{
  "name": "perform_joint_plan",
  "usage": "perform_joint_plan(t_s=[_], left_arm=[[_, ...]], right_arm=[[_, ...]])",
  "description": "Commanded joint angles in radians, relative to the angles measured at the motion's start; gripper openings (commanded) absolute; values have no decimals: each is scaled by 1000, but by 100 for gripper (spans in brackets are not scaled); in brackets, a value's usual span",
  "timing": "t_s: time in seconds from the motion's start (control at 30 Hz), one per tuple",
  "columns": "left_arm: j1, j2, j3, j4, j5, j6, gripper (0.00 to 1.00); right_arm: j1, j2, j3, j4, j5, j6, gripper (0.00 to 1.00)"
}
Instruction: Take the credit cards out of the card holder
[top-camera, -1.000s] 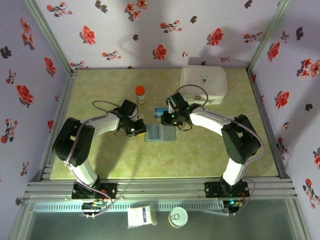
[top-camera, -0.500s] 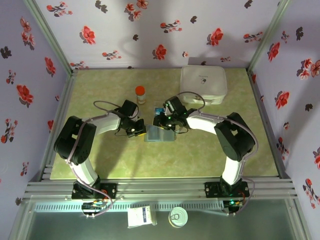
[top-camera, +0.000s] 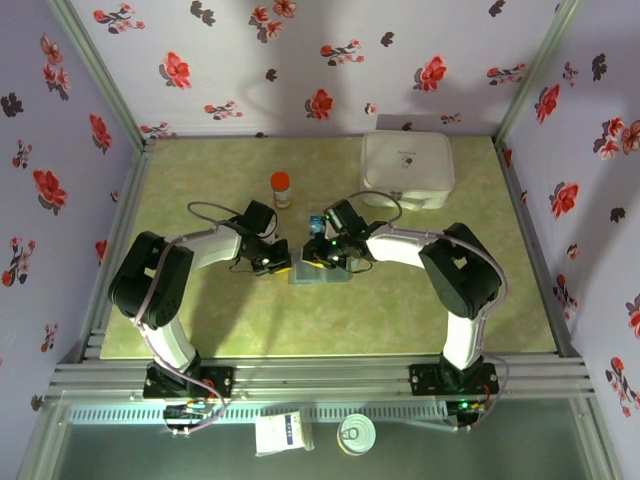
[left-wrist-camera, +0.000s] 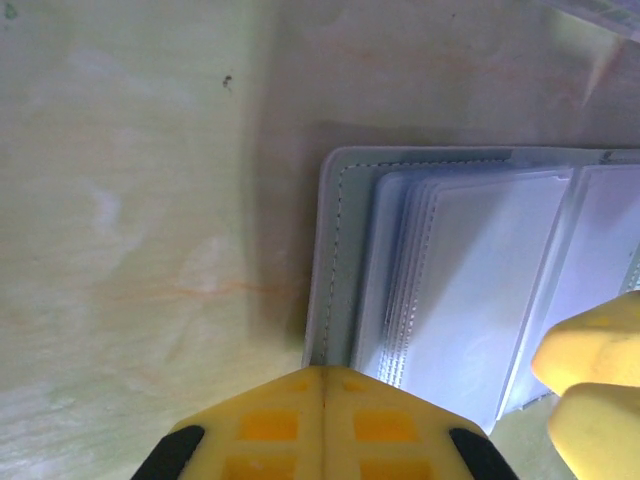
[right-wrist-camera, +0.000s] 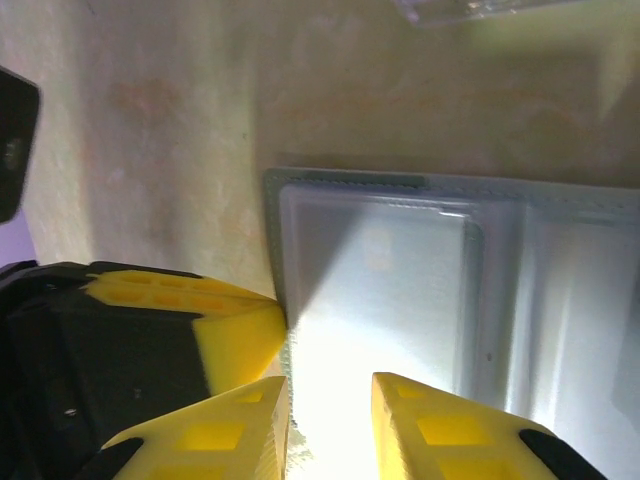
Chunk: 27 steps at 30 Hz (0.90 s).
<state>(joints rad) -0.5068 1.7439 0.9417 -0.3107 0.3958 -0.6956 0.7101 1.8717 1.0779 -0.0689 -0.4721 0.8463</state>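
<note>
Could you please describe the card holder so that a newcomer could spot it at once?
On the green table, look to the middle, between the left claw and the right claw. The card holder lies open and flat there: grey-blue with clear sleeves, unlike the upright orange-capped bottle and the bigger white case behind it.

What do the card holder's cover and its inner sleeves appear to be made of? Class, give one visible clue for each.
Card holder cover: probably faux leather or soft vinyl, matte grey-blue; stitched seam along its edge. Inner sleeves: likely clear flexible plastic, glossy; stacked translucent edges show.
</note>
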Motion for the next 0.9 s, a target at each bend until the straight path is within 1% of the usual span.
perform_joint_plan(t_s=[0.0, 0.13, 0.3, 0.57, 0.87], left_arm=[[1, 19, 10, -32, -21, 30, 4], [2, 11, -4, -26, -23, 30, 4], [8, 20, -1, -30, -29, 46, 4], [19, 4, -5, -58, -36, 59, 1], [25, 6, 26, -89, -40, 72, 1]], right_arm=[[9, 29, 13, -63, 14, -13, 29], [8, 29, 15, -99, 48, -32, 29], [8, 5, 2, -102, 83, -36, 28], [-5, -27, -14, -94, 84, -31, 28], [-26, -8, -28, -76, 60, -36, 28]])
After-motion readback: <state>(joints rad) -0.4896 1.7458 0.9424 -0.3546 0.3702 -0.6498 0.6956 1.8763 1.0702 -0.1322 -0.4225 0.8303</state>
